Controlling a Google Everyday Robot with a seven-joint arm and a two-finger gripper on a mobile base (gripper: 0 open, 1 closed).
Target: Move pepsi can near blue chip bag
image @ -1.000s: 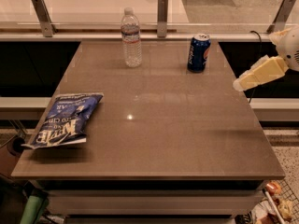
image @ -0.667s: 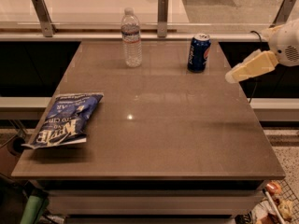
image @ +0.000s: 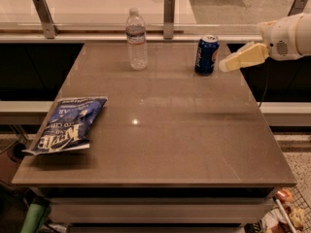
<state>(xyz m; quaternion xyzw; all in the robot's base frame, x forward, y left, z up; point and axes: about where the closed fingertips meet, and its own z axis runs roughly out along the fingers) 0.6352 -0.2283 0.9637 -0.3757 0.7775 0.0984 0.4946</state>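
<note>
**While the can stands upright, the gripper moves in just to its right**

Where the table's far edge runs, the pepsi can [image: 206, 55] stands upright, right of centre. It is a short dark blue cylinder with a silver top, white lettering down its side and a round red, white and blue logo facing right. Just beside it on the right is the gripper [image: 224, 65], a smooth, pale yellow, tapering piece that points left and slightly down towards the can's lower half. Its tip is very near the can's side, but whether they touch cannot be told; the gripper is wide open, though it shows as one solid shape. Behind it, the rounded white arm [image: 291, 35] reaches in from the right edge.

To the can's left, near the same far edge, a clear plastic water bottle [image: 136, 40] stands upright, ribbed, with a white cap. The blue chip bag [image: 68, 125] lies flat and crinkled at the near left, well apart from the can, its white lettering showing and one corner overhanging the left edge. The table [image: 184, 130] is a smooth, faintly glossy brown slab that shows small light reflections. Beyond it, a pale ledge carries upright metal posts [image: 168, 17].
</note>
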